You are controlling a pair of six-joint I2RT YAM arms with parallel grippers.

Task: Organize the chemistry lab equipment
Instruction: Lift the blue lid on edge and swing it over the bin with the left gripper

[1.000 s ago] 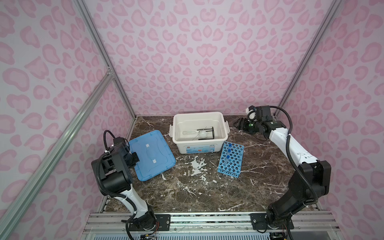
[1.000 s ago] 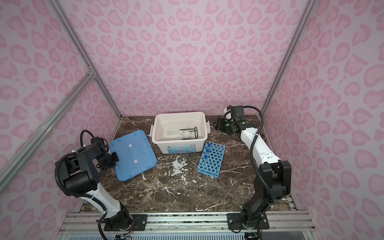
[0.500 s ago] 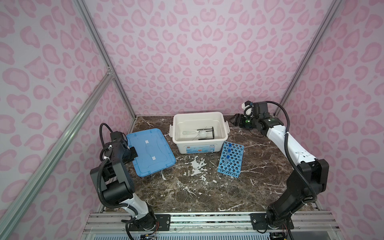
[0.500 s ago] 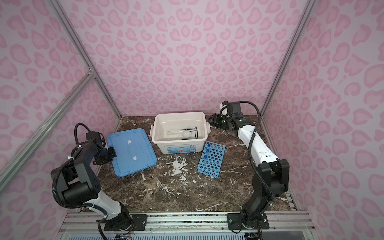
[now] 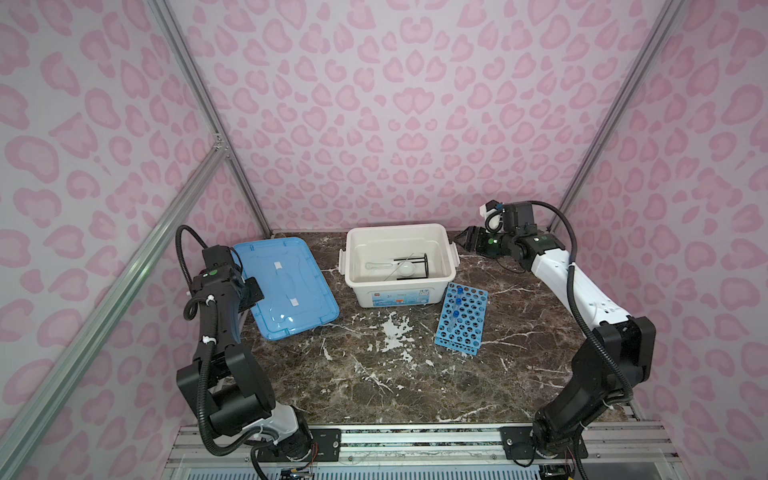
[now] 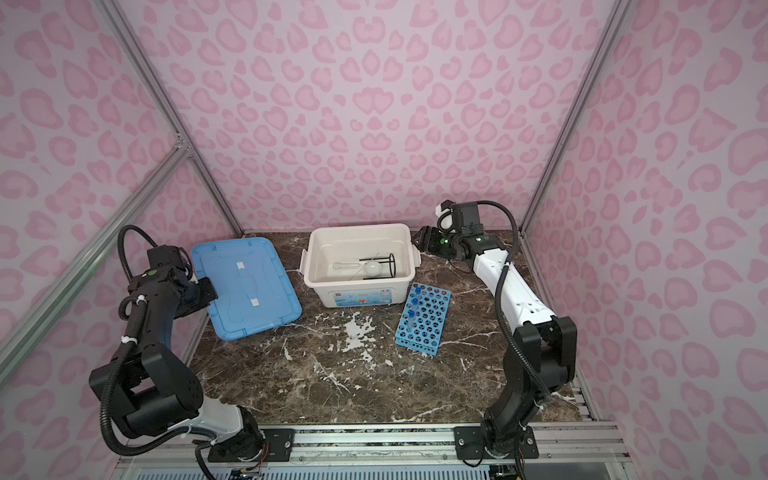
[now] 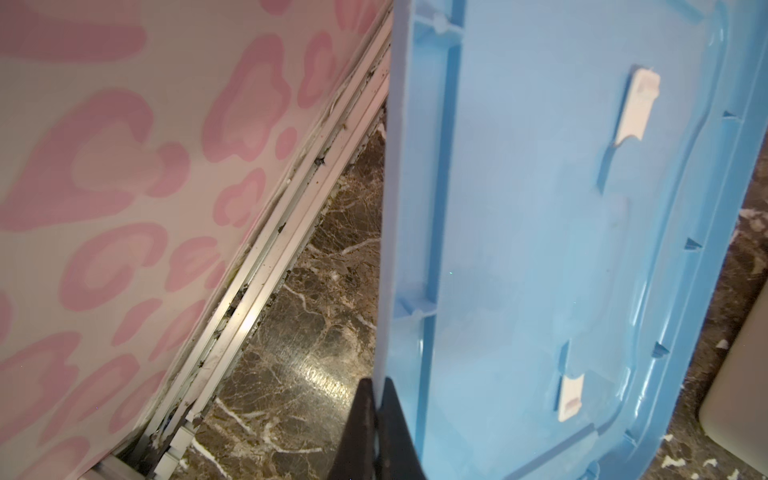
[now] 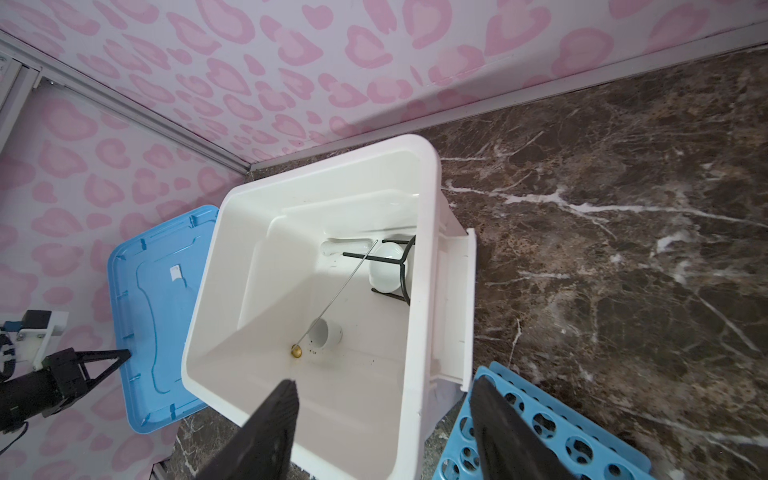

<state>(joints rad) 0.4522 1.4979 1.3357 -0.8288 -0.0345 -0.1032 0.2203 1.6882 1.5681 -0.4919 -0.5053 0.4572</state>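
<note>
Nearest me, the blue perforated plastic rack (image 5: pixel 463 320) lies on the dark marble worktop (image 5: pixel 374 386). It sits just in front of the right front corner of the large white plastic storage box (image 5: pixel 397 227), close to it, though I cannot tell if they touch. Its long axis runs roughly front to back, with the far end slanted to the right. Three clear blue-capped tubes (image 5: pixel 457 307) sit along its box-side edge. I judge this rack and its tubes the only equipment I can see outside the box.

Further back on the left, the flat blue rectangular lid (image 5: pixel 286 286) lies beside the box with a narrow gap between them. My left fingers (image 7: pixel 397 428) are clamped tight on the rim of its outer long edge. In the left wrist view that edge stands off the worktop.

Inside the box lie the white pestle (image 8: pixel 345 248), the white shallow dish (image 8: pixel 386 266) framed by the black wire ring stand (image 8: pixel 401 266), and the white cup (image 8: pixel 326 334), apparently on its side. A thin metal rod with a brass tip (image 8: pixel 340 291) lies across them.

Farthest back, my right fingers (image 8: pixel 270 428) are spread wide and hold nothing. They hover just outside the box's right rear corner, above its rim.

The rack lies toward me from those fingers, past the box's right wall. The right arm is much the nearer, and the left is occupied. I would turn the fingers across the rack's short width.
</note>
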